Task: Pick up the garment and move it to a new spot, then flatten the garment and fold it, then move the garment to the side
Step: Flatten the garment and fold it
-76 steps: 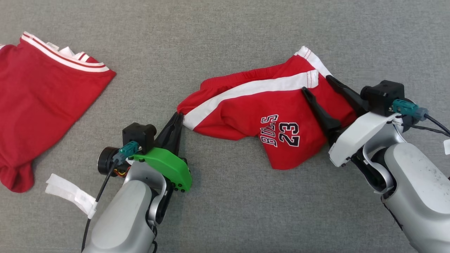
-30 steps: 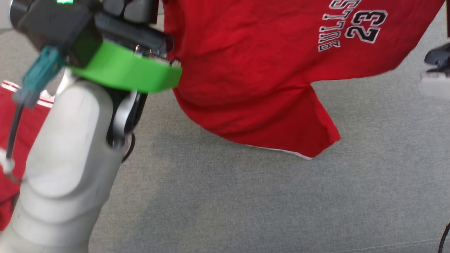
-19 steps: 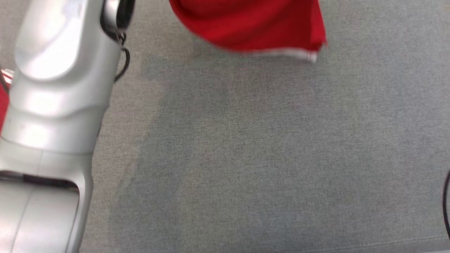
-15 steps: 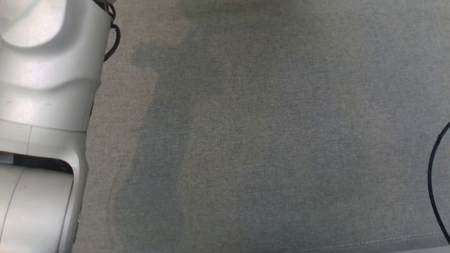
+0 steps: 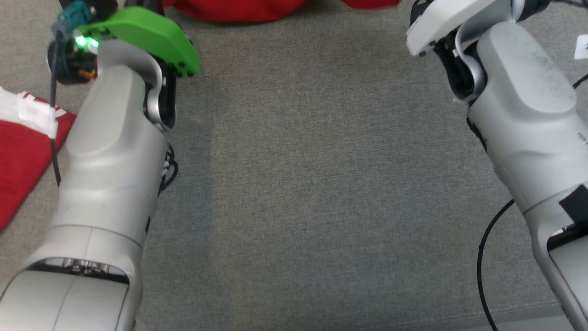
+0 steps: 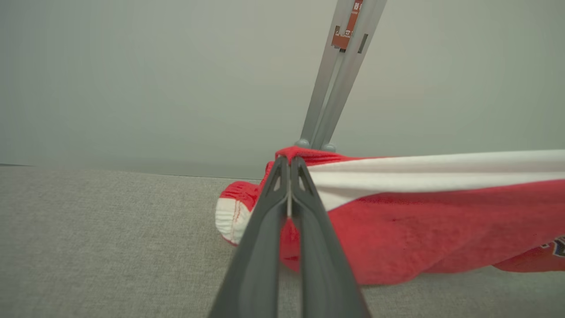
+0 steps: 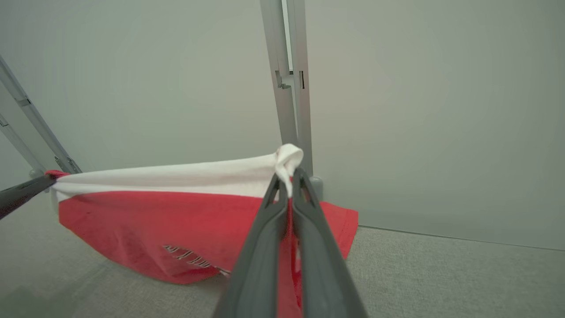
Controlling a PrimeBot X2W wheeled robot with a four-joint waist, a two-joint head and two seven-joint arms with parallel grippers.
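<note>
I have the left gripper [image 6: 290, 164] pressed together on one end of the garment [image 6: 419, 229]. It pinches a bunched red corner, just where the white band [image 6: 441, 173] starts. The right gripper [image 7: 289, 179] is likewise closed tight on the other end, with a small knot of white cloth poking out past its tips.

Between the two pinches the white band runs taut and almost level. The red cloth hangs below it and sags down onto the grey table surface [image 5: 321, 184]. In the right wrist view I see pale lettering [image 7: 194, 261] on the hanging part, too skewed for me to read. The fingers [image 7: 22, 194] of the left arm come in from the left edge of that view to hold the far end.

The garment sits at the far side of the table, close to the plain wall [image 6: 132, 79] and in front of the grey metal posts [image 6: 335, 75]. In the head view it shows as a red strip along the far edge, between the green wrist cover [image 5: 147, 34] on the left and the right forearm [image 5: 519, 92].

A second red garment [image 5: 18, 156] with white trim lies flat on the table at the left, beside my left forearm [image 5: 110, 151]. A black cable [image 5: 484, 257] loops near the right arm.
</note>
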